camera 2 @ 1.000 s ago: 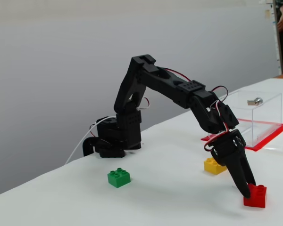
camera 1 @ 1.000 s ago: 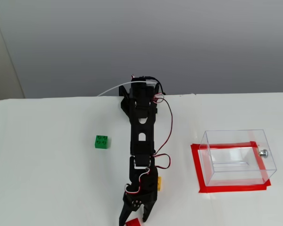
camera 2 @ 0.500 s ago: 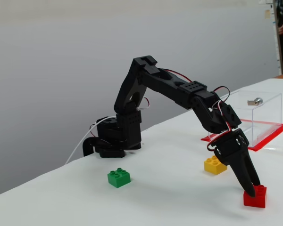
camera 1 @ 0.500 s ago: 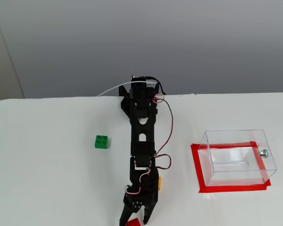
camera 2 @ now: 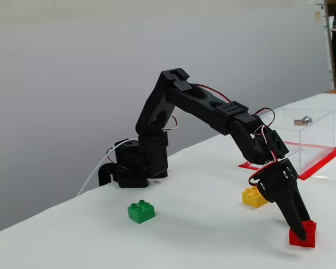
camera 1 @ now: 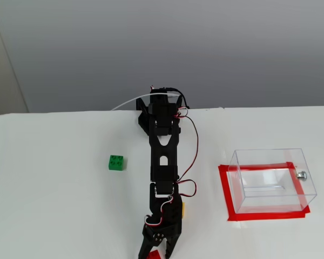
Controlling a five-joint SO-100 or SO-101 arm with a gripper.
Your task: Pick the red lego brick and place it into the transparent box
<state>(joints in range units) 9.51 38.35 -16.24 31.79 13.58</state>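
From the side-on fixed view I see my arm (camera 2: 201, 109) stretched out from its base at the table's far edge and bent down over the near edge, with the pincer (camera 2: 299, 232) lowered onto the red brick (camera 2: 305, 235). One dark finger lies across the brick's front face, tip almost at the table (camera 2: 201, 235); the other finger is hidden behind it, so I cannot tell whether the brick is actually pinched or only straddled. The brick sits flat on the white table, close to the near edge. In the high fixed view the pincer (camera 1: 156, 256) is at the very bottom of the picture, its two fingers a little apart, with just a sliver of the red brick (camera 1: 156, 257) showing between them before the frame cuts it off. The yellow brick (camera 2: 255, 196) lies just behind the pincer, mostly covered by the wrist in the high view, where only a yellow edge (camera 1: 182, 210) shows. The green brick (camera 1: 116, 162) is well apart on the left of that view. The clear box (camera 1: 270, 179) stands upright on a red tape rectangle (camera 1: 227, 197) toward the table's right side, small silver knob (camera 1: 301, 174) on its right wall, well apart from the red brick. A white cable (camera 1: 130, 101) trails from the base.
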